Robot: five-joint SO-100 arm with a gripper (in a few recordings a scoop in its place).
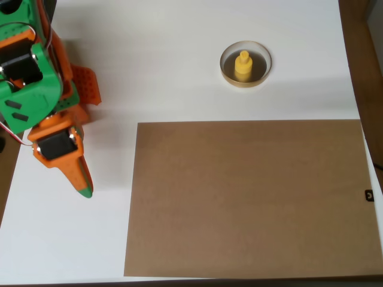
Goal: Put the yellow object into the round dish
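White tabletop (179,60) stretches across the overhead view, and over its lower right part we see a large brown rectangular sheet (248,197) lying flat, its left edge well inside the table and its right edge running close to the table's right side. Beyond the table's right border a strip of darker brown floor or furniture shows, and a small black mark sits at the sheet's far right edge. Up near the top, a little right of centre, stands the round dish (226,70) — a shallow ring with a pale tan rim and a dark inside — resting on the white surface just above the sheet's upper edge and apart from it. Inside it we find the yellow object (243,66), upright, its broad round base on the dish floor and its narrow knob pointing up toward the camera; it sits roughly in the middle of the dish. At the far left the orange and green arm (36,78) reaches down along the table's left side, well apart from the dish. Its gripper (82,179) ends in an orange finger with a green tip, pointing toward the lower edge of the view, and it holds nothing — whether the jaws are spread or pressed together we cannot tell from this angle.
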